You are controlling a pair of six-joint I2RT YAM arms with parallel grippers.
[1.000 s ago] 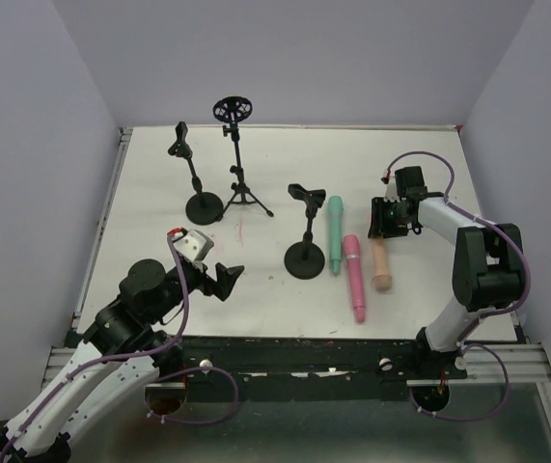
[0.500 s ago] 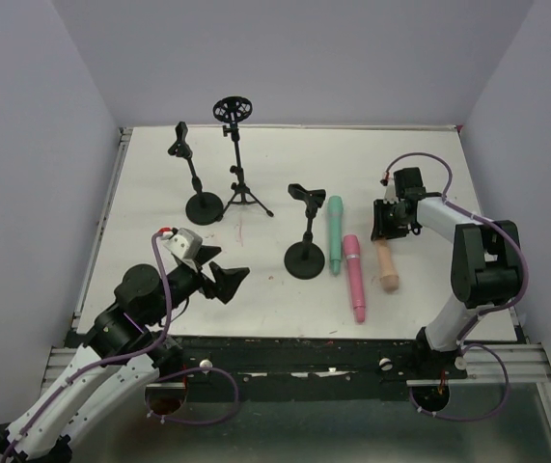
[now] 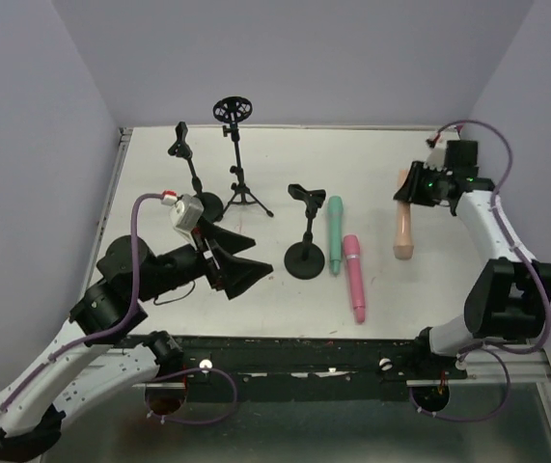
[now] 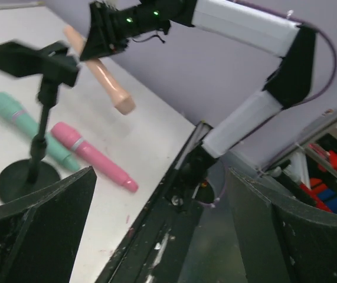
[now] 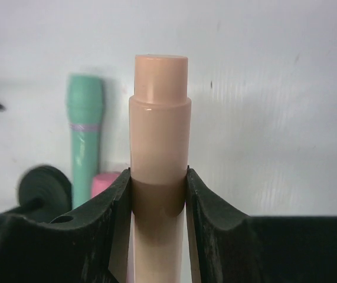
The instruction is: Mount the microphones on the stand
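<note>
My right gripper point(image 3: 413, 185) is shut on the peach-beige microphone point(image 3: 404, 230) and holds it off the table at the right; the right wrist view shows its jaws clamped on the shaft point(image 5: 159, 135). The teal-green microphone point(image 3: 335, 234) and the pink microphone point(image 3: 354, 277) lie side by side on the table. A black clip stand point(image 3: 305, 258) stands just left of them. My left gripper point(image 3: 245, 258) is open and empty, raised left of that stand. In the left wrist view I see the peach microphone point(image 4: 100, 73) held in the air above the pink one point(image 4: 91, 156).
A second clip stand point(image 3: 203, 205) and a tripod stand with a round shock mount point(image 3: 234, 108) stand at the back left. The table's near edge has a black rail point(image 3: 285, 347). Purple walls close in both sides and the back.
My right gripper has lifted the peach microphone off the table and carried it back and to the right. My left arm has risen and swung right, its jaws open.
</note>
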